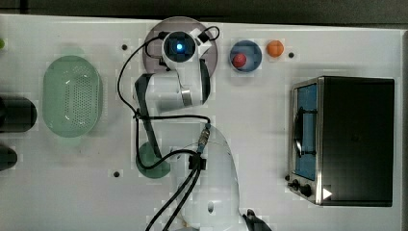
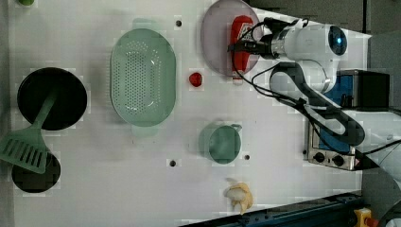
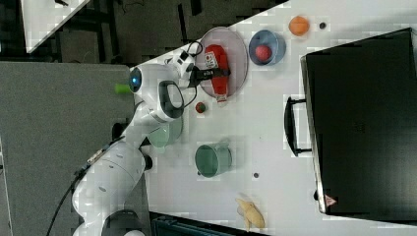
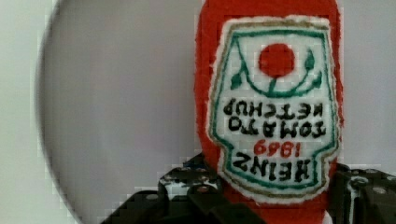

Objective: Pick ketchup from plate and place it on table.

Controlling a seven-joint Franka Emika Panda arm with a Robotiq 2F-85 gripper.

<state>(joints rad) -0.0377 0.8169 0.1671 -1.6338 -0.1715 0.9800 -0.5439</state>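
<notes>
The red ketchup [image 2: 242,27] lies on the pale lilac plate [image 2: 215,38], its cap end reaching past the plate's rim toward the white table [image 2: 142,179]. My gripper [image 2: 242,47] crosses the bottle's middle from the left view's right. In the right view the gripper [image 3: 216,73] sits across the ketchup [image 3: 222,58] on the plate [image 3: 237,46]. The wrist view has the ketchup [image 4: 275,93] label close up over the plate [image 4: 126,116], and the dark fingers [image 4: 201,191] press its sides, so the gripper [image 4: 275,198] is shut on it. The arm covers most of the plate [image 1: 154,36].
A green perforated basket [image 2: 143,78], a small red ball [image 2: 195,79], a green cup [image 2: 223,143] and a banana [image 2: 240,196] lie on the table. A blue dish [image 1: 245,55], an orange [image 1: 275,48] and a toaster oven [image 1: 346,139] stand in the top view's right.
</notes>
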